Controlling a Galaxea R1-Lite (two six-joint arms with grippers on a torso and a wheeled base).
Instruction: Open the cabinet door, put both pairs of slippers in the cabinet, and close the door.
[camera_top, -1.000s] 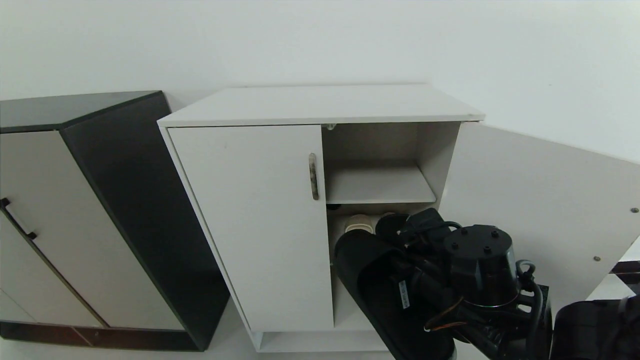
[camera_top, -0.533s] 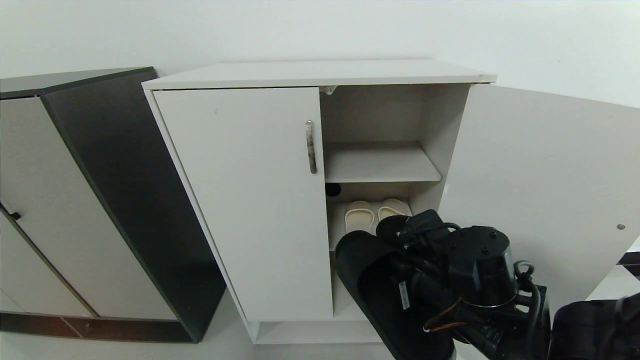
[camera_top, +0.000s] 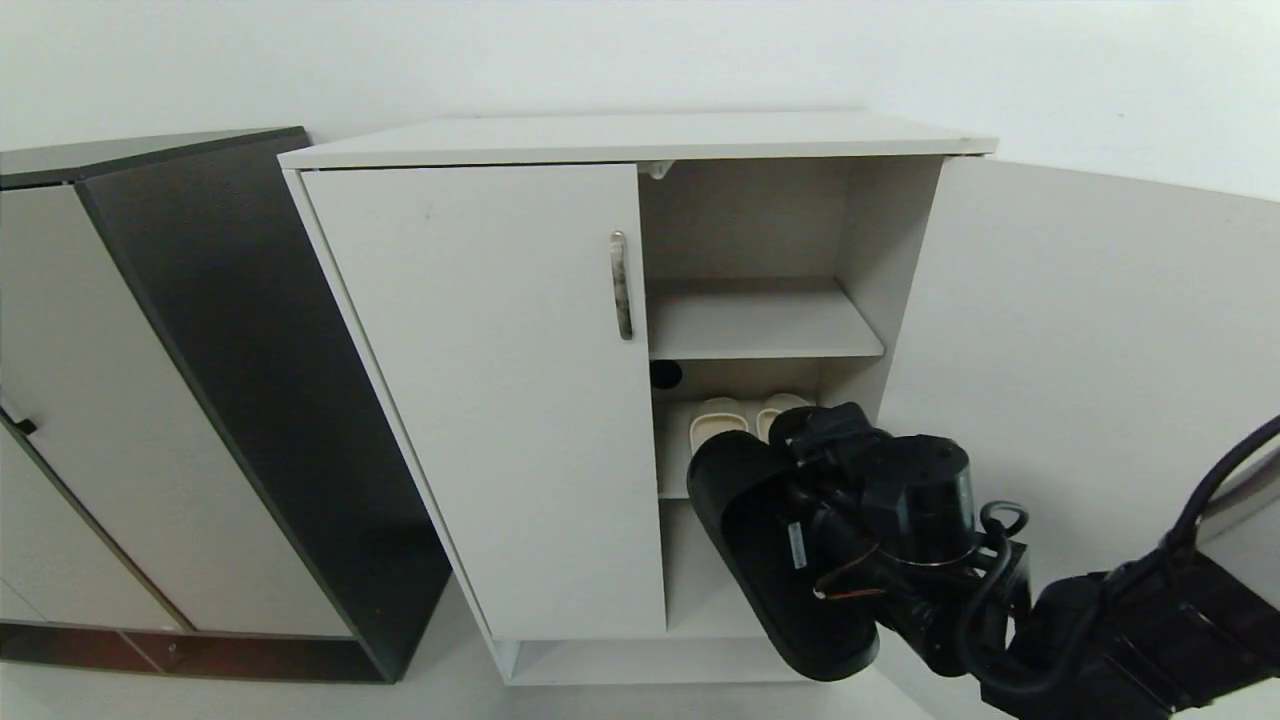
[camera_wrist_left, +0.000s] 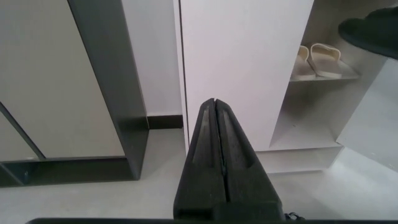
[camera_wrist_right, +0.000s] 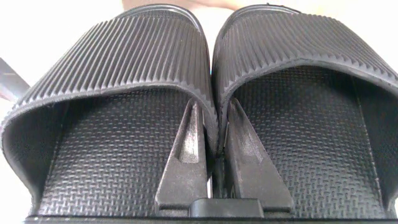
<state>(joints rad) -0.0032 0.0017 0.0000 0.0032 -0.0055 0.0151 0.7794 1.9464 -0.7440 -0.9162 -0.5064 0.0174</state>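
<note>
The black slippers (camera_top: 775, 560) are gripped by the right end effector (camera_wrist_right: 214, 155) before the open cabinet (camera_top: 640, 135), with the cream slippers (camera_top: 722, 420) already inside. Insertion below them is judged next. The left end effector (camera_wrist_left: 214, 109) is closed, empty.

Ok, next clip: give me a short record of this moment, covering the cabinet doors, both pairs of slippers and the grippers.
cabinet: white; right door open wide, left door shut
cream slippers: side by side on the middle shelf
black slippers: held as a pair in front of the open side, not yet inside
right gripper: shut on black slippers, one finger in each
left gripper: shut, holding nothing
</note>
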